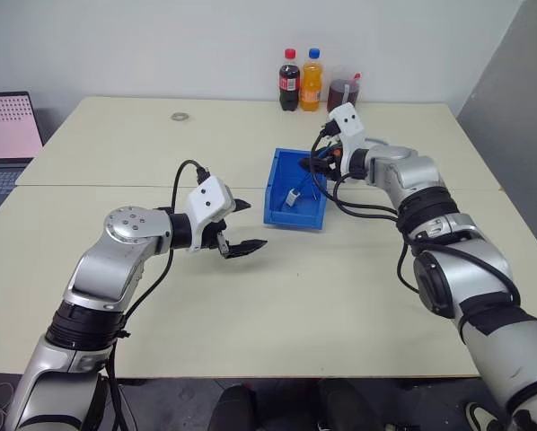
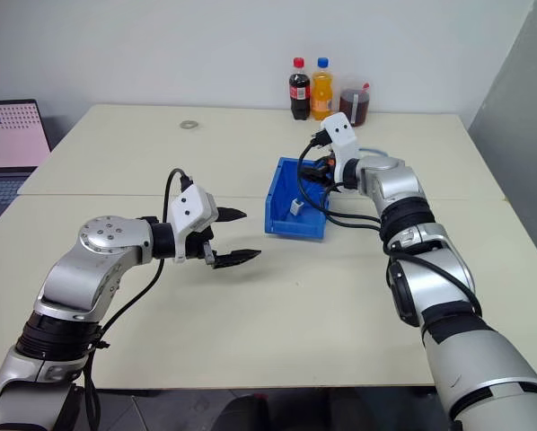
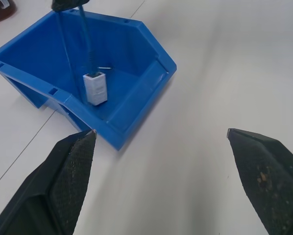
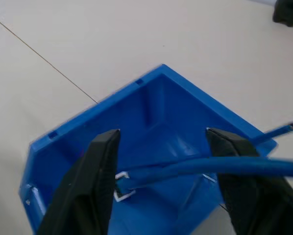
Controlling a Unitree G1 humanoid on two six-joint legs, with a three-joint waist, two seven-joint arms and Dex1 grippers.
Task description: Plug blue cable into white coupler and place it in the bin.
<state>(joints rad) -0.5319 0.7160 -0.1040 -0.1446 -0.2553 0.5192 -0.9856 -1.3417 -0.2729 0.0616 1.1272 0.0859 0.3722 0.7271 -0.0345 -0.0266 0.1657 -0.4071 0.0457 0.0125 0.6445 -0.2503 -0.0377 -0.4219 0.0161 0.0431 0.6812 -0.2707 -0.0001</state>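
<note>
We see the white coupler (image 3: 95, 88), blue cable (image 4: 195, 169) attached, inside the bin (image 1: 277, 202). Both left gripper (image 1: 240, 226) and right gripper (image 4: 161, 147) stand open, holding nothing. No legible writing.

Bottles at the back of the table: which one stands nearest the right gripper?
The dark container with the red spout, rightmost of the three, behind the right gripper. The orange bottle and cola bottle stand further left.

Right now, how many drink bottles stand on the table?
2, both upright at the far edge by the wall: a cola bottle with a red cap, and an orange soda bottle with a blue cap beside it.
</note>
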